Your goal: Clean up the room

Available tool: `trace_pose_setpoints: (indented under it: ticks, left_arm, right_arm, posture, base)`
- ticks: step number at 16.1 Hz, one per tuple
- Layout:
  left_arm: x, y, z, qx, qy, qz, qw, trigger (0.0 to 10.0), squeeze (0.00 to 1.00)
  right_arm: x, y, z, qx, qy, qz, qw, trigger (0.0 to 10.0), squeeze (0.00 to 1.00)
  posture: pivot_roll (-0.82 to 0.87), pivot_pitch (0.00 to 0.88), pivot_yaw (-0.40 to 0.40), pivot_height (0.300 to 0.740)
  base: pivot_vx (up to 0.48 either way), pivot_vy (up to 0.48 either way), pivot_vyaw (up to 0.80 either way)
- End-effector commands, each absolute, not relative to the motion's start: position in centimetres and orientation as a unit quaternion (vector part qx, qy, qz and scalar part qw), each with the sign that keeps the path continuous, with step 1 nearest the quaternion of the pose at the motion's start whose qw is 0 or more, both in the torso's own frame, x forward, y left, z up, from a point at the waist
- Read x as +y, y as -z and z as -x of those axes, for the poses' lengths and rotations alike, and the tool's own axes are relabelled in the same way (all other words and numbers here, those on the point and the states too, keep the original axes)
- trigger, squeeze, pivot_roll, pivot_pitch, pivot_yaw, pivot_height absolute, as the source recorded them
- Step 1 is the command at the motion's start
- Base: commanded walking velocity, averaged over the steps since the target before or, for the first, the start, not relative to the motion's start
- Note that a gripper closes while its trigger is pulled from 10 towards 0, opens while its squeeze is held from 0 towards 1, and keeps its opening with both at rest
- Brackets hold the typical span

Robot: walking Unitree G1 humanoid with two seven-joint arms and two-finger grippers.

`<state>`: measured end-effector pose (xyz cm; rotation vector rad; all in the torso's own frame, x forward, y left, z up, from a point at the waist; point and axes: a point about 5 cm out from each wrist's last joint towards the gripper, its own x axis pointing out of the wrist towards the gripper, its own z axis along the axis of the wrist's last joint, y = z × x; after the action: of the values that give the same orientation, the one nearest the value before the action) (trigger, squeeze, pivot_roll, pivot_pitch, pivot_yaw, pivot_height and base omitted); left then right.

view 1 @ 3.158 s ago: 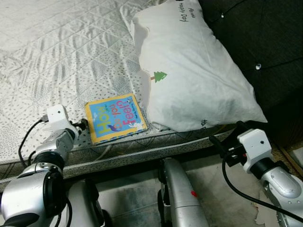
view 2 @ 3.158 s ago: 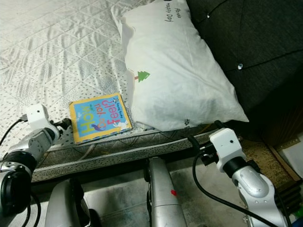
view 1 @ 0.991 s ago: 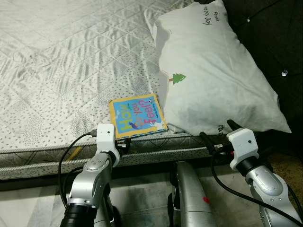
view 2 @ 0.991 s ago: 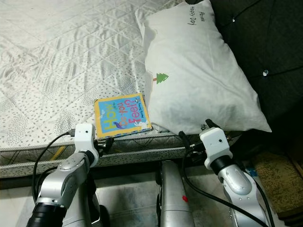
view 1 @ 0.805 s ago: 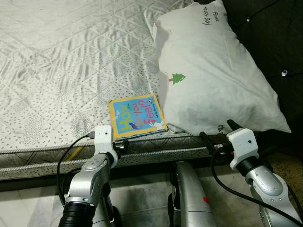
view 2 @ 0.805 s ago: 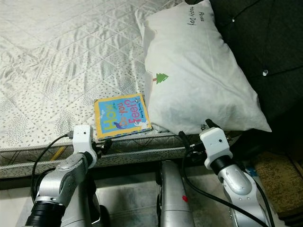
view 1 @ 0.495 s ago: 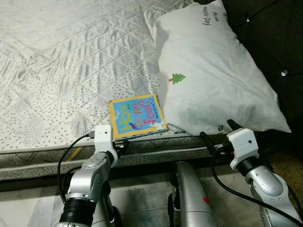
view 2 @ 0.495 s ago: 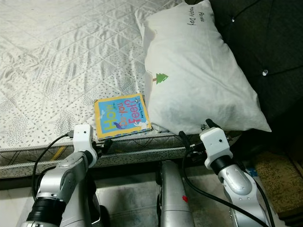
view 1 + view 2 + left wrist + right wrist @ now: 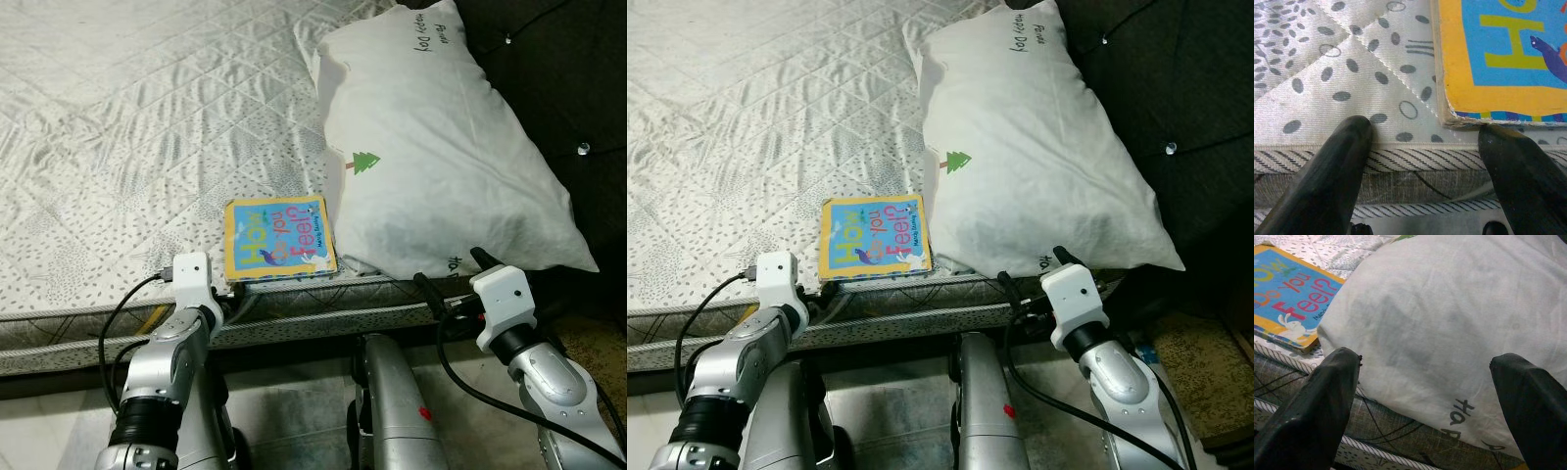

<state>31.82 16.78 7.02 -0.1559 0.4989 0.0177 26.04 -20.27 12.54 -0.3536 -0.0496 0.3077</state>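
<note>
Both silver arms reach forward at a low height with wrists bent. The left gripper holds its two black fingers spread wide apart, tips level. The right gripper likewise has its fingers parted widely, gripping nothing.

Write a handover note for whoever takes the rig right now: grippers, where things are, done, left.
Left gripper: open, at the mattress edge, one finger against the book's near corner, nothing held.
Right gripper: open, empty, facing the near end of the pillow.
Book: flat on the mattress near its front edge, beside the pillow, touching or nearly so.
Pillow: lies along the dark headboard.
Done: nothing picked up yet.
Left: probably grasp the book and put it away; the overhanging pillow may need straightening.
</note>
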Motion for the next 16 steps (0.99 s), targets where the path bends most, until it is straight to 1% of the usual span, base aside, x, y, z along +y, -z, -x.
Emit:
trace_pose_setpoints:
  ticks: [1, 6, 8, 16]
  left_arm:
    - [18.0, -6.3, -31.4, 0.261, -0.032, 0.073, 0.962, 10.0, 0.0]
    - [18.8, -6.0, -31.6, 0.261, -0.044, 0.067, 0.962, 10.0, 0.0]
    - [18.7, -6.2, -31.7, 0.257, -0.043, 0.068, 0.963, 10.0, 0.0]
    - [15.4, -7.8, -30.3, 0.214, -0.013, 0.06, 0.975, 10.0, 0.0]
  right_arm:
    - [-20.5, -12.1, -25.7, -0.015, -0.153, 0.179, 0.972, 10.0, 0.0]
    - [-20.5, -12.1, -25.7, -0.015, -0.152, 0.18, 0.972, 10.0, 0.0]
    - [-20.5, -12.0, -25.7, -0.015, -0.153, 0.18, 0.972, 10.0, 0.0]
    - [-20.2, -12.1, -26.5, -0.02, -0.153, 0.176, 0.972, 10.0, 0.0]
  posture:
    - [-0.19, 0.224, 0.01, 0.541]
    - [-0.2, 0.224, 0.009, 0.541]
    - [-0.19, 0.223, 0.008, 0.541]
    - [-0.17, 0.203, 0.01, 0.541]
  base:
    - [0.0, 0.0, 0.0]
    - [0.0, 0.0, 0.0]
    - [0.0, 0.0, 0.0]
    - [0.0, 0.0, 0.0]
